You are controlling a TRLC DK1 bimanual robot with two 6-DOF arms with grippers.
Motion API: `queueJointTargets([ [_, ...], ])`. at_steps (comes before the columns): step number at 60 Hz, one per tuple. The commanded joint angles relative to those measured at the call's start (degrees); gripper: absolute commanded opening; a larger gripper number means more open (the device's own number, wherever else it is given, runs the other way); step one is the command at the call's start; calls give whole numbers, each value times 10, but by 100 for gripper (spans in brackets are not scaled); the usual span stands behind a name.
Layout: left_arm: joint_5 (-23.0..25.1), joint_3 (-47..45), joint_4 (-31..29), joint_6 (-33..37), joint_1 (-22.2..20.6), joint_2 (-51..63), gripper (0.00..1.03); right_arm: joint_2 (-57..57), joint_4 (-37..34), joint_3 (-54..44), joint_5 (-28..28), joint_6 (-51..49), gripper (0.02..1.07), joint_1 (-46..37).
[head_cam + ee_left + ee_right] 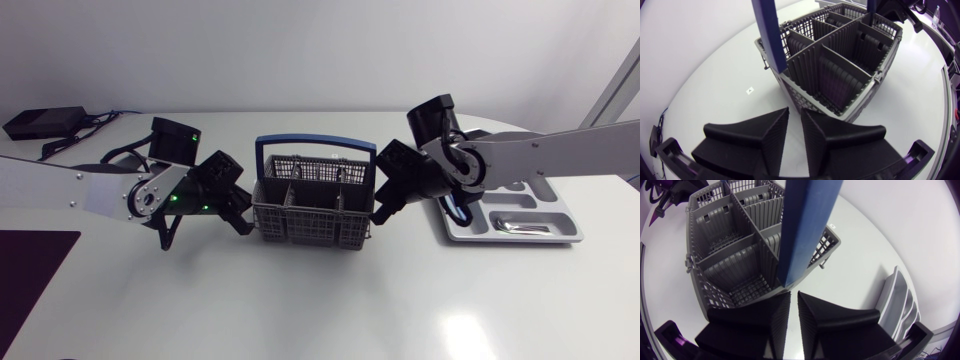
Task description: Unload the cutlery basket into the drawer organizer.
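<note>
Cutlery basket [310, 228] (handle [315, 141] upright): left gripper [795, 110], right gripper [794, 294] beside its 2 ends.

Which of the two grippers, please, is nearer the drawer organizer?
The right gripper, which sits between the cutlery basket and the drawer organizer; the left gripper is on the basket's opposite side.

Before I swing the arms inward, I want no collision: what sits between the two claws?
The grey basket stands between the left claw and the right claw, touching both. The head view shows this.
</note>
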Motion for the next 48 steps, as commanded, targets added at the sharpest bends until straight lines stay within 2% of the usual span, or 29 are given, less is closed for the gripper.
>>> queueJointTargets([
  [1, 12, -16, 5, -12, -15, -17, 23, 16, 8, 15, -3, 8, 19, -4],
  [28, 12, -28, 5, -17, -28, -28, 24, 2, 15, 2, -3, 7, 19, -16],
  [48, 12, -30, 6, -16, -22, -36, 24, 0, 16, -11, -2, 9, 19, -15],
])
